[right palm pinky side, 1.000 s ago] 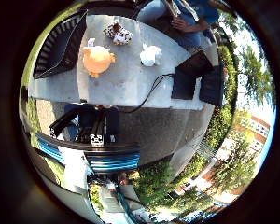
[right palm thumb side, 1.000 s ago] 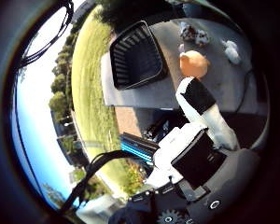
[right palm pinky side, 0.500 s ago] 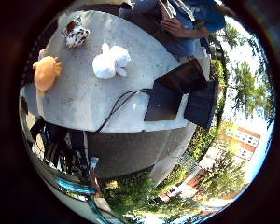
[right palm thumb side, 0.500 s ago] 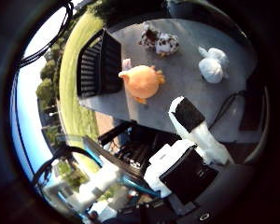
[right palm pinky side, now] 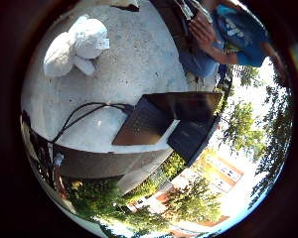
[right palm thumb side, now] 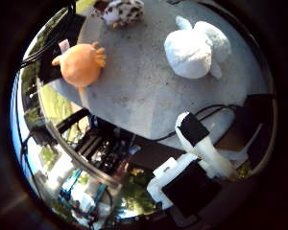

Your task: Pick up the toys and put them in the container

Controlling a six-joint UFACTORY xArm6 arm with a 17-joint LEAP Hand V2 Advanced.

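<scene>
Lying on the grey tabletop (right palm thumb side: 134, 91) are three toys: a white plush (right palm thumb side: 196, 45), an orange plush (right palm thumb side: 80, 64) near the edge, and a spotted plush (right palm thumb side: 121, 10) farther off, all well apart from one another. An open laptop (right palm pinky side: 161, 121) sits at the tabletop's right end. Above them the hand (right palm thumb side: 201, 158) hovers, one finger straight, holding nothing.
</scene>
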